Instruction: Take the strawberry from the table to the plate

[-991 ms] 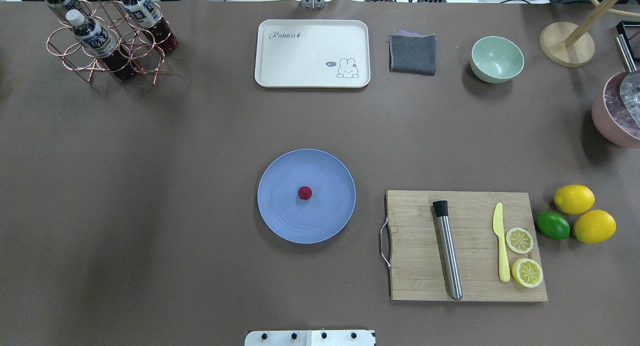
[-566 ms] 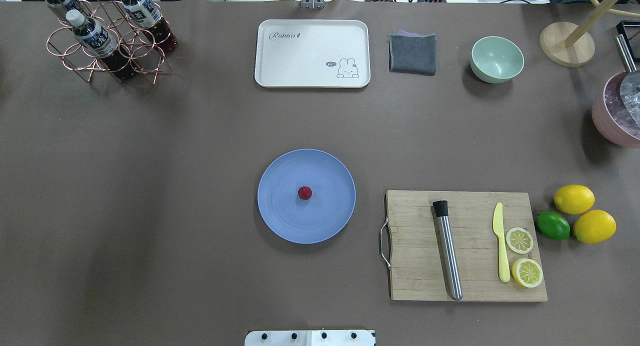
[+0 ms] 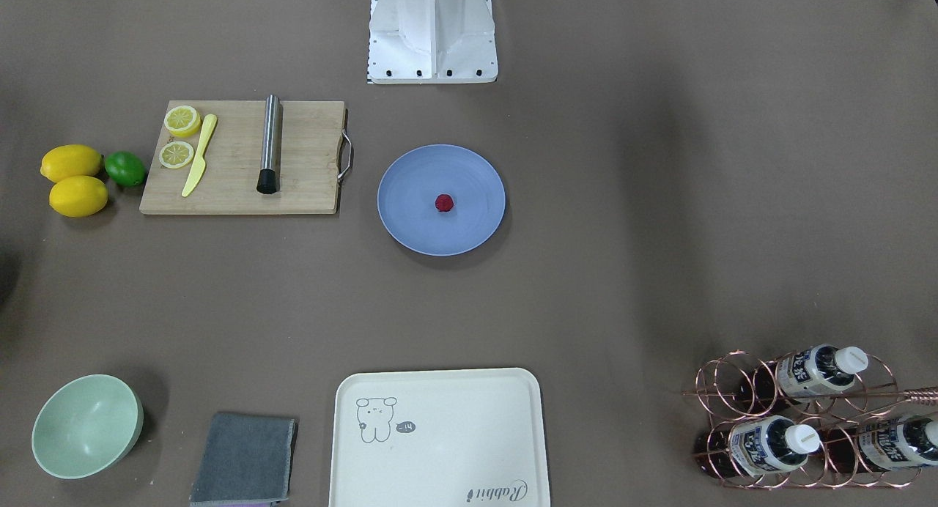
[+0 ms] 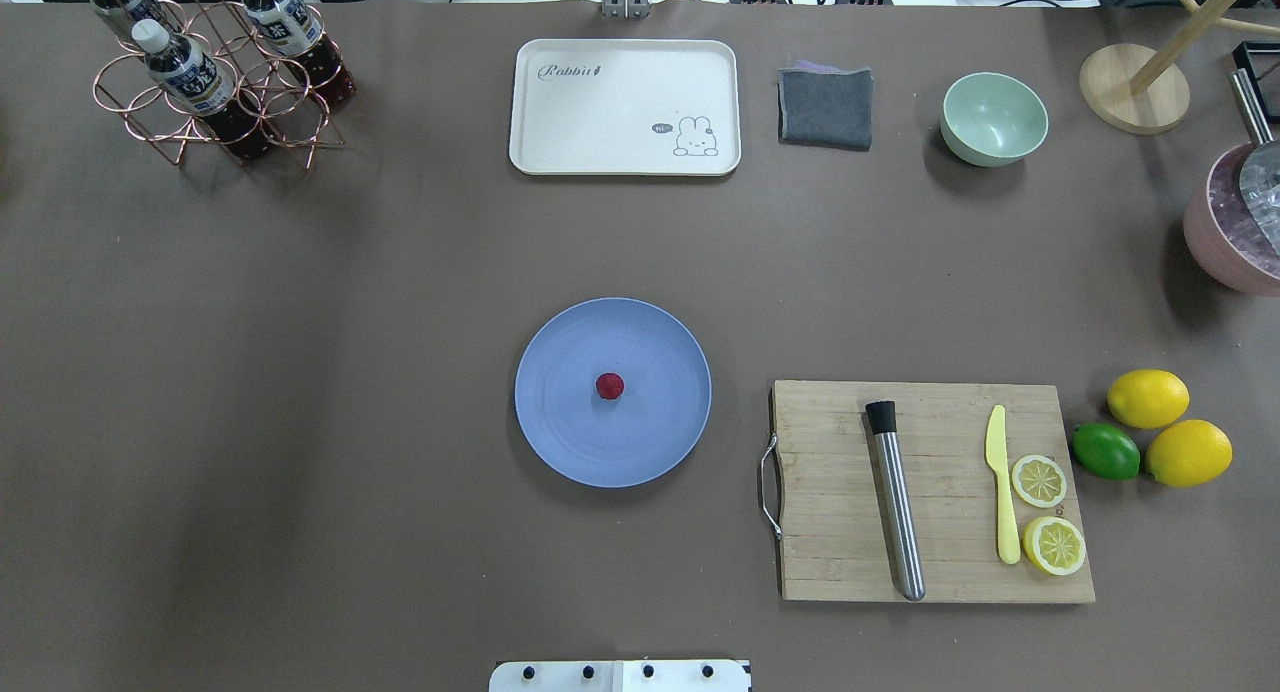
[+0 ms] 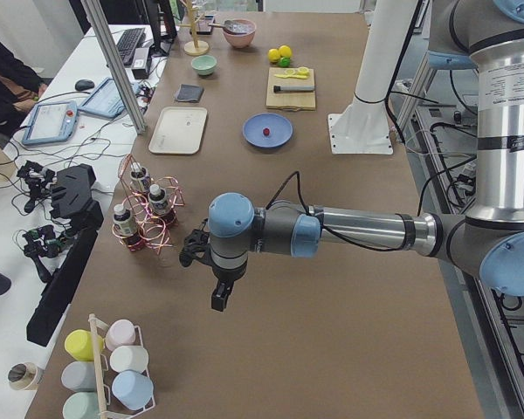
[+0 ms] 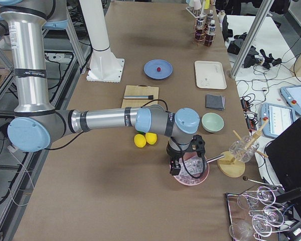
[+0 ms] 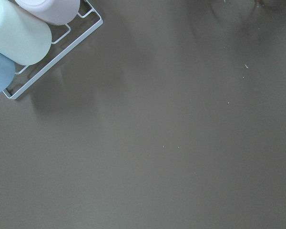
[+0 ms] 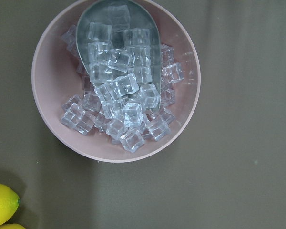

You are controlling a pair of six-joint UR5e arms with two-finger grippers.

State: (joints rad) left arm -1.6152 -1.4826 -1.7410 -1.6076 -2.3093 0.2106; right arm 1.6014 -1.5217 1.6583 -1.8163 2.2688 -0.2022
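So: tiny dark-red bumpy strawberry [image 4: 610, 385] sits mid round matte blue-lavender plate [image 4: 560, 442], off the brown-grey worktop [image 4: 350, 372] | task looks done | left end effector [image 5: 220, 295] and right end effector [image 6: 183, 166] hang at opposite worktop ends, likely clearing the scene | grip state: both empty, open or closed cannot tell

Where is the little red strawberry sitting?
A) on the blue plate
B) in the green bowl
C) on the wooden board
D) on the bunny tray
A: the strawberry lies near the middle of the plate.
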